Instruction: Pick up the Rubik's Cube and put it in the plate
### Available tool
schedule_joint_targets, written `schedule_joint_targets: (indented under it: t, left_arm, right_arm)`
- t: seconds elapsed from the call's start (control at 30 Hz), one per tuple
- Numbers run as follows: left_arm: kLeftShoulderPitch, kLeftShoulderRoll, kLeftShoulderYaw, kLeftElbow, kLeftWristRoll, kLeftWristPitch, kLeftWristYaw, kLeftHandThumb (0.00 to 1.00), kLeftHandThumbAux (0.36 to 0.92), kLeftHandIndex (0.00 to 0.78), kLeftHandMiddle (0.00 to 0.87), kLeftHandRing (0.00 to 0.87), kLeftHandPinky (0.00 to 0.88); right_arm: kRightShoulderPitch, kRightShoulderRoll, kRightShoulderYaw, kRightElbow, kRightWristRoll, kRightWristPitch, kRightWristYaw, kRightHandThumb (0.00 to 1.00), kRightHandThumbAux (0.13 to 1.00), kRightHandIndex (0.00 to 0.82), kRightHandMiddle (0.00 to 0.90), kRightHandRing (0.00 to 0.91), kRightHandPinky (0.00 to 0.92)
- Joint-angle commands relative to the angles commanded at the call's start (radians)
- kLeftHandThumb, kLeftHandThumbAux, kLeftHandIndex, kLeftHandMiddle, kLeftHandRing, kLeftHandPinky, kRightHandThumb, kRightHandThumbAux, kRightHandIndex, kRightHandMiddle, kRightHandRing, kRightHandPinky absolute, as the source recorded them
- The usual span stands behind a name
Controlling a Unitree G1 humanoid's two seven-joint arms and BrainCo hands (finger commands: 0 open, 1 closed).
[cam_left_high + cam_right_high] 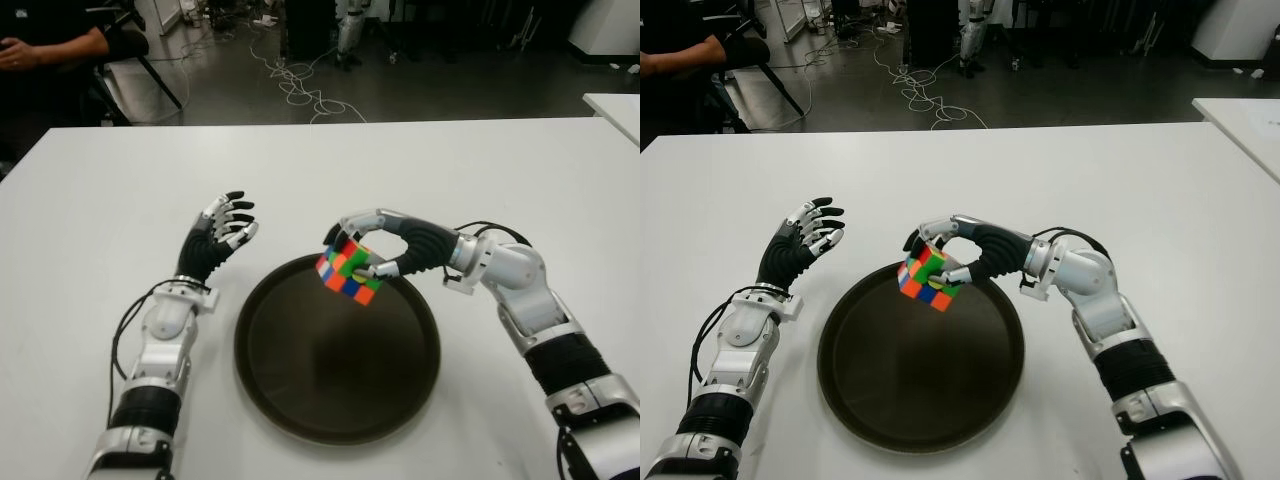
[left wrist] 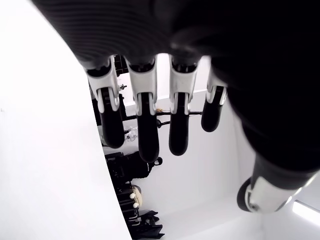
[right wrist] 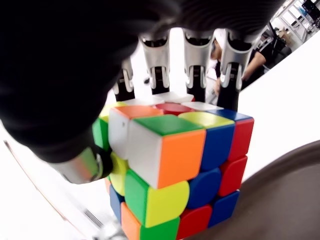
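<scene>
Holding Rubik's Cube (image 1: 349, 271) | right robot hand (image 1: 385, 248) | above plate (image 1: 300, 390) rim

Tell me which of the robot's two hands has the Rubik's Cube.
The right hand: its fingers are closed around the Rubik's Cube above the far rim of the plate. The left hand, left of the plate, is open and holds nothing.

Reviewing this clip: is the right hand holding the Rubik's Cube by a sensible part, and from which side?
Yes, it looks sound. The right hand comes from the robot's right and pinches two opposite flat faces of the Rubik's Cube, fingers on the far face, thumb on the near. The cube hangs tilted above the plate rim.
</scene>
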Motion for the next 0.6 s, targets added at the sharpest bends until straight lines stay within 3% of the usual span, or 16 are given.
schedule_joint_targets:
  t: [0.1,0.2,0.6]
  left_arm:
    - [-0.002,0.002,0.000,0.007,-0.001,-0.005,-0.004,0.105,0.653,0.201,0.274,0.280,0.304]
    - [-0.002,0.003,0.000,0.010,-0.002,-0.009,-0.008,0.101,0.651,0.203,0.270,0.275,0.293]
    - [-0.001,-0.001,0.004,0.007,-0.005,0.002,-0.004,0.114,0.642,0.197,0.265,0.273,0.289]
  right_arm:
    - [-0.004,0.005,-0.003,0.005,0.018,0.017,0.025,0.075,0.728,0.073,0.123,0.087,0.046]
    - [-0.009,0.007,-0.004,0.008,0.028,0.028,0.051,0.024,0.690,0.028,0.061,0.031,0.014]
    - [-0.022,-0.005,-0.010,0.010,0.002,0.065,0.091,0.000,0.626,0.000,0.002,0.000,0.000]
